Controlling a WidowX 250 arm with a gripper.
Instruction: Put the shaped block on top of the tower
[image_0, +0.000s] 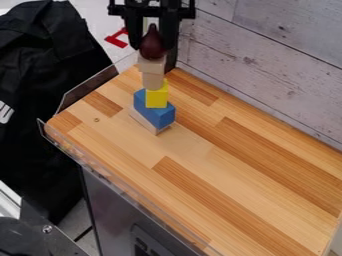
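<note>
A dark red, onion-shaped block with a glossy, rounded body (152, 46) stands upright at the summit of a slender tower, its pointed tip aimed up into the black two-finger gripper (153, 49) of the robot arm. The block lies directly below the gripper's body and in line with it, its long axis near vertical, so the coming move, by all appearances, is a straight lift away with little sideways sway. Whether the gripper is clamped on the block or free of it cannot be told from this angle. Beneath the block, apparently in contact, come smooth pale wooden pieces (153, 80), then a flat-faced yellow cube (157, 98), a broader blue block (155, 111) and a plain wooden base (143, 120). The narrow upper tiers look the likeliest to topple if brushed. The tower rises from the far corner of a striped wooden tabletop (254, 185) edged in clear plastic (87, 90), near a wall of weathered, whitewashed planks (267, 45). Rumpled black fabric (40, 75) lies beyond the table's left side, with an angular red object (116, 38) on the pale floor behind.
</note>
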